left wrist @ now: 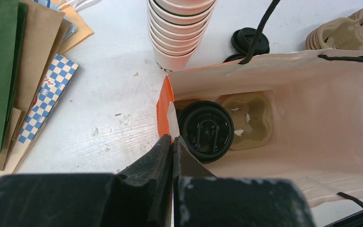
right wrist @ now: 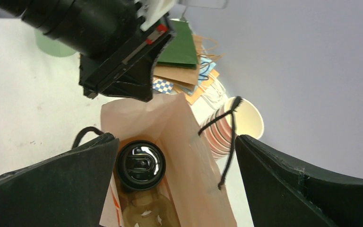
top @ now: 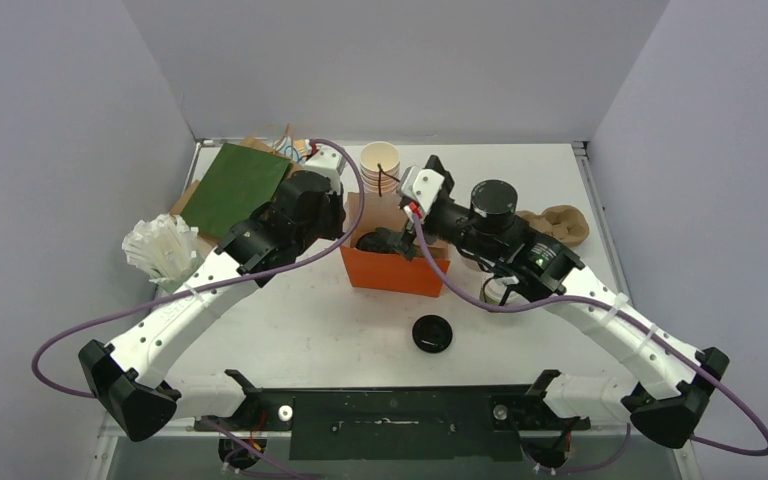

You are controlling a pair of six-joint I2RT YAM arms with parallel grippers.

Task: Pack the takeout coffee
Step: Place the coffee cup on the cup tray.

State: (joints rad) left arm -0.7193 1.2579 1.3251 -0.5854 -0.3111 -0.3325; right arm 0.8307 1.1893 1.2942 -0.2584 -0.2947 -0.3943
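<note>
— Where is the takeout coffee?
— One cup stands upright, deep inside the orange paper bag, seated in a brown pulp carrier.
— Which well?
— Seen from the left wrist, the carrier's nine o'clock well, close against the bag's nine o'clock wall.
— How does it look?
— It has a round, glossy black lid, pressed on and facing straight up. The lid hides the cup's sides.

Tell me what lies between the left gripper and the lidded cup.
Only the wall of the orange bag, pinched by the left gripper; left wrist view.
</note>
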